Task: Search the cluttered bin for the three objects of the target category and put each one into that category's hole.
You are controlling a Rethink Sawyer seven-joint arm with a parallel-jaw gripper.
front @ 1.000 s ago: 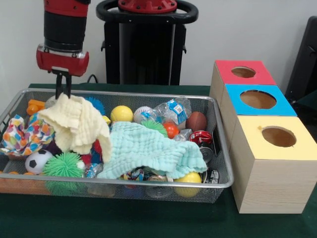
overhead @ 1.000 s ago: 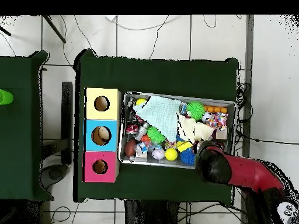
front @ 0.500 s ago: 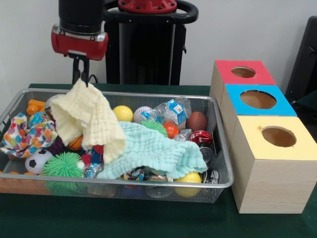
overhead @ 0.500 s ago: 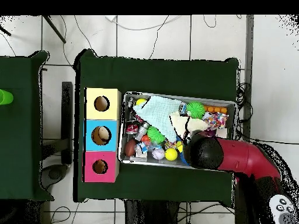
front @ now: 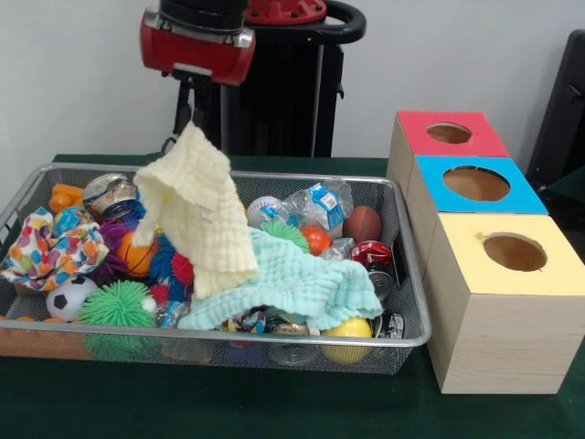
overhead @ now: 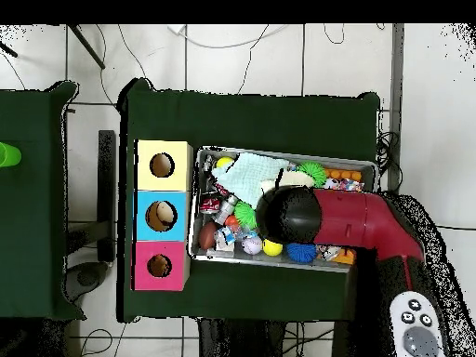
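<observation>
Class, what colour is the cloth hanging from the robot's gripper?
Pale yellow: the cloth hangs from the gripper, clearest in the front view.

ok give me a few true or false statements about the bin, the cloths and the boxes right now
1. The gripper holds the yellow cloth by its top corner. True.
2. The yellow cloth hangs clear of the wire bin. False: its lower end rests on the mint cloth.
3. The blue box sits between the red box and the yellow box. True.
4. The soccer ball is inside a box hole. False: it lies in the bin.
</observation>
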